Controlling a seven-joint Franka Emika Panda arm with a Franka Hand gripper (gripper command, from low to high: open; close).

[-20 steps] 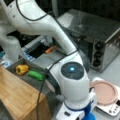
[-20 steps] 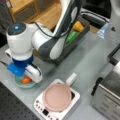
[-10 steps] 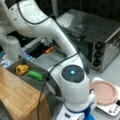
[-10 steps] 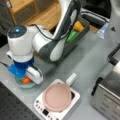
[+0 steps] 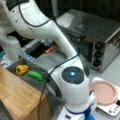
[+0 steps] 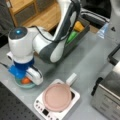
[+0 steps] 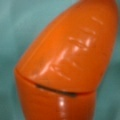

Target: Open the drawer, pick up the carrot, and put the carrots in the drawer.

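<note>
The drawer (image 5: pixel 43 84) (image 6: pixel 76 40) stands pulled out of the bamboo-topped cabinet (image 5: pixel 17 97). The carrot (image 6: pixel 25 80) lies on a small teal plate (image 6: pixel 23 85) at a front view's lower left. My gripper (image 6: pixel 28 78) is lowered straight onto the plate, with the carrot right under it. In the wrist view the carrot (image 7: pixel 67 62) fills nearly the whole picture, over the teal of the plate (image 7: pixel 15 30). No fingers show there. In a front view the wrist (image 5: pixel 73 85) hides the gripper and the carrot.
A yellow pepper (image 5: pixel 22 69) (image 6: pixel 78 26) and a green vegetable (image 5: pixel 36 75) (image 6: pixel 71 37) lie in the drawer. A white induction cooker with a pink pan (image 5: pixel 103 92) (image 6: pixel 57 97) stands beside the arm. The steel toaster oven (image 5: pixel 100 37) (image 6: pixel 110 97) is beyond it.
</note>
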